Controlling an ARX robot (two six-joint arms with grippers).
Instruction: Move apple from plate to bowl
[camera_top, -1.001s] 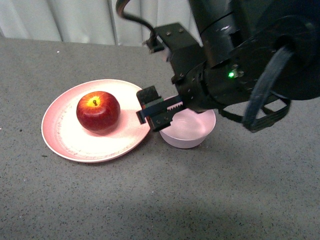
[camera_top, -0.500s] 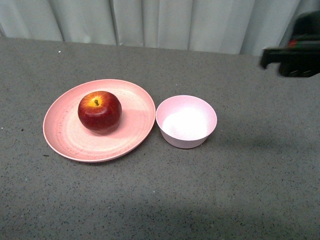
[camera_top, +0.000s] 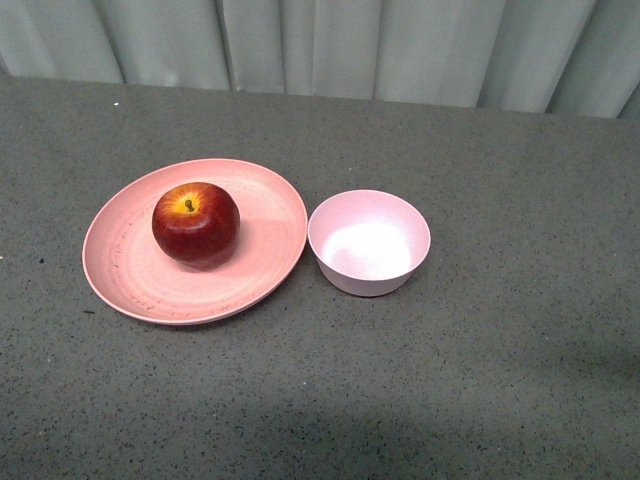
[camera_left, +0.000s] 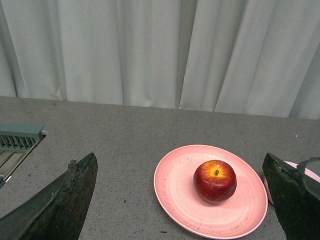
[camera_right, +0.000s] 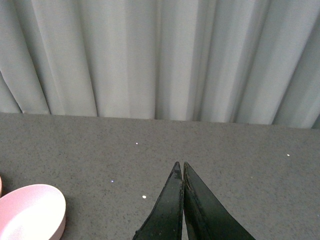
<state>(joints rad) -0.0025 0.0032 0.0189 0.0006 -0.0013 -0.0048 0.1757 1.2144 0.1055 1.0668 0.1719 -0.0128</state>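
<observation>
The left hand (camera_left: 180, 160) is held spread wide, apart from the apple (camera_left: 215, 181), which is seen ahead between its fingers. The apple is set upright near the middle of the plate (camera_top: 130, 285) on the table (camera_top: 480, 380). The bowl (camera_top: 369, 243) is placed just beside the plate, at its 3 o'clock. The right hand (camera_right: 181, 165) is pressed together, apart from the bowl.

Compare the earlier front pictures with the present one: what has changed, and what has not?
The arm that hung over the bowl drew back to the right and left the front view, taking hold of nothing. The apple stays on the plate; the bowl stays empty beside it.
</observation>
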